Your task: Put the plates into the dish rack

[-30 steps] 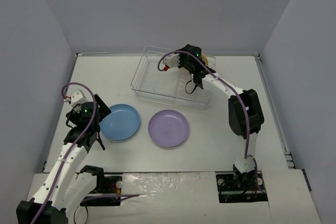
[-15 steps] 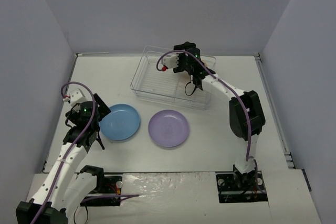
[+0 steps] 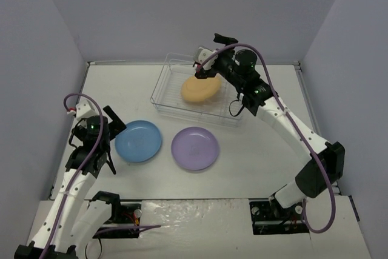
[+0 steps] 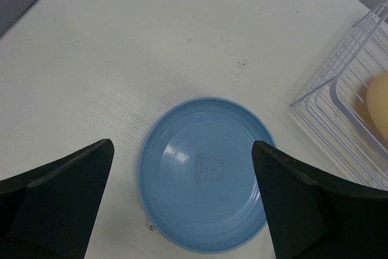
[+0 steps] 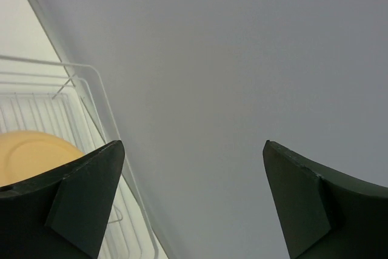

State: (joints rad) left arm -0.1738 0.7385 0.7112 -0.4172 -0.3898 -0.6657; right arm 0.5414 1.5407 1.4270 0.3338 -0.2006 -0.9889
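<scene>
The yellow-orange plate [image 3: 200,90] rests tilted inside the wire dish rack [image 3: 179,111] at the back of the table. Just above and behind it my right gripper [image 3: 213,54] is open and holds nothing; its wrist view faces the grey wall, with the yellow-orange plate [image 5: 33,153] and the dish rack [image 5: 85,89] at the lower left. The light blue plate [image 3: 138,141] and the lavender plate [image 3: 194,148] lie flat on the table. My left gripper [image 3: 114,121] hovers open over the left rim of the blue plate [image 4: 206,174], touching nothing.
The table is white, with grey walls on three sides. Both arm bases stand at the near edge. A corner of the dish rack [image 4: 339,65] with the yellow-orange plate [image 4: 379,104] in it shows at the right of the left wrist view.
My right gripper has opened and let go of the yellow-orange plate, which now lies in the rack; that arm has lifted up and back. My left arm has shifted slightly left.
</scene>
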